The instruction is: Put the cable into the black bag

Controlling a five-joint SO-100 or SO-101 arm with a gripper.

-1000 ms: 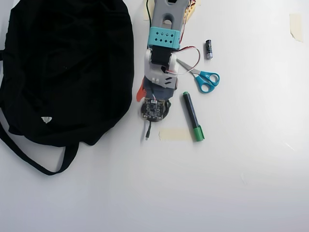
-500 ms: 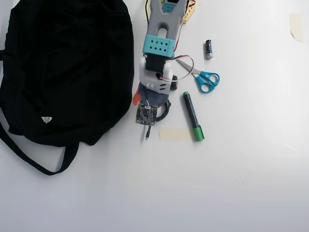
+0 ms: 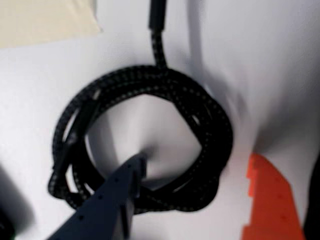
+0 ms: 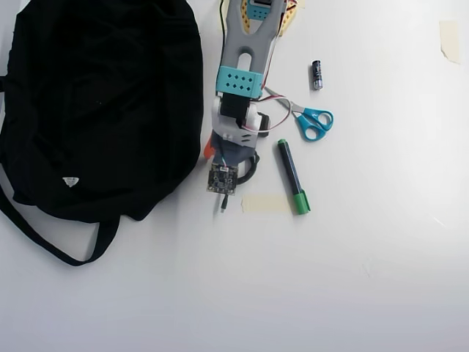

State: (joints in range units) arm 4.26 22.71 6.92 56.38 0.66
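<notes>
cable (image 3: 150,145): black braided coil, flat on table | black bag (image 4: 95,103): slumped, left in overhead view

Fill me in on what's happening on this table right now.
A single robot arm is going for the coiled black cable on the white table. In the wrist view the gripper is open, its dark finger inside the coil's loop and the orange finger outside it, so the cord is not yet clamped. The black bag lies just left of the arm in the overhead view. Scissors, a green-capped marker and a battery lie untouched.
</notes>
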